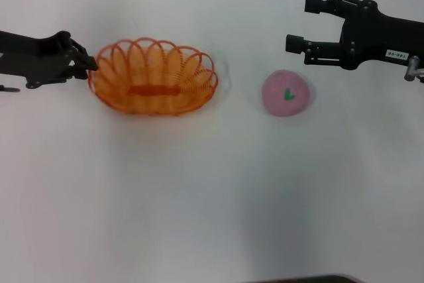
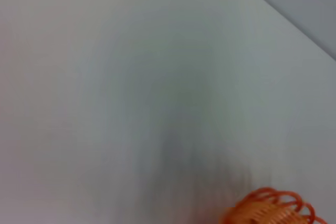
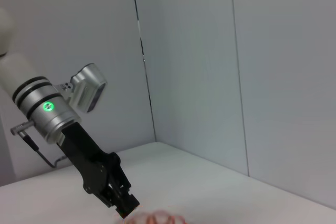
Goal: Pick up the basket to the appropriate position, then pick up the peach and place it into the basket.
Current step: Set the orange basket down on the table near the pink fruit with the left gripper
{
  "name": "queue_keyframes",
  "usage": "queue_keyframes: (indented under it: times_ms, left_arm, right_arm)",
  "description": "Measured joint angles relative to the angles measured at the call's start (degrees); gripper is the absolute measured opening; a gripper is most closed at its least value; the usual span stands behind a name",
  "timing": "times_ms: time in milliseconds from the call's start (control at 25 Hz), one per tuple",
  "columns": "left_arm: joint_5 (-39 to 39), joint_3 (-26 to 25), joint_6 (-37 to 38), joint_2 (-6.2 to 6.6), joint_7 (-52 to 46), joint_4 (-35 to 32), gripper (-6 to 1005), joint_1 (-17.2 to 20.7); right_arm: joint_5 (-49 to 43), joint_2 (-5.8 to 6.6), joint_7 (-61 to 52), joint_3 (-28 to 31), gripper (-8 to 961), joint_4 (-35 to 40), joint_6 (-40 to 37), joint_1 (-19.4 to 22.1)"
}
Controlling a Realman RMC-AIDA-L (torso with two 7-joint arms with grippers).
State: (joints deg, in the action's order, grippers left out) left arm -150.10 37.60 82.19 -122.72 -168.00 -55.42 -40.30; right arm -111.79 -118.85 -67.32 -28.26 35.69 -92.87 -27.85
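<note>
The orange wire basket [image 1: 154, 77] stands left of the middle of the white table. My left gripper [image 1: 91, 65] reaches in from the left and is shut on the basket's left rim. In the left wrist view only a bit of the basket's rim [image 2: 273, 211] shows. The pink peach [image 1: 286, 93], its green leaf mark facing up, lies on the table to the basket's right, apart from it. Behind the peach and a little to its right, my right gripper [image 1: 299, 23] is open with nothing between its fingers. The right wrist view shows the left gripper [image 3: 126, 211] from afar.
The white table [image 1: 199, 197] is bare in front of the basket and the peach. A grey wall [image 3: 236, 51] rises behind the table. A dark edge [image 1: 311, 279] shows at the bottom of the head view.
</note>
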Motion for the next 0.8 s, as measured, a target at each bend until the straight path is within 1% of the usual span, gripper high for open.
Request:
queue_keyframes:
  times_ms: [80, 200, 280, 400, 640, 800]
  left_arm:
    - [-0.02, 0.01, 0.08, 0.62, 0.04, 0.15, 164, 0.24]
    - [-0.20, 0.06, 0.66, 1.94, 0.44, 0.60, 226, 0.64]
    - [-0.58, 0.09, 0.84, 2.40, 0.59, -0.13, 268, 1.20]
    - [-1.06, -0.01, 0.87, 2.74, 0.63, -1.39, 331, 1.81]
    - [-1.23, 0.03, 0.87, 3.00, 0.65, -1.51, 576, 1.89]
    - [-1.25, 0.06, 0.94, 3.01, 0.65, -1.53, 720, 1.86]
  right_arm:
    - [0.00, -0.13, 0.00, -0.15, 931, -0.01, 0.38, -0.09]
    - [0.00, -0.27, 0.11, -0.10, 931, -0.01, 0.94, -0.16]
    - [0.00, -0.33, 0.28, -0.05, 931, -0.01, 0.99, -0.17]
    - [0.00, -0.40, 0.35, -0.07, 931, -0.01, 1.01, -0.19]
    - [0.00, -0.41, 0.35, -0.17, 931, -0.01, 1.02, -0.35]
    - [0.00, -0.47, 0.34, -0.27, 931, -0.01, 1.09, -0.49]
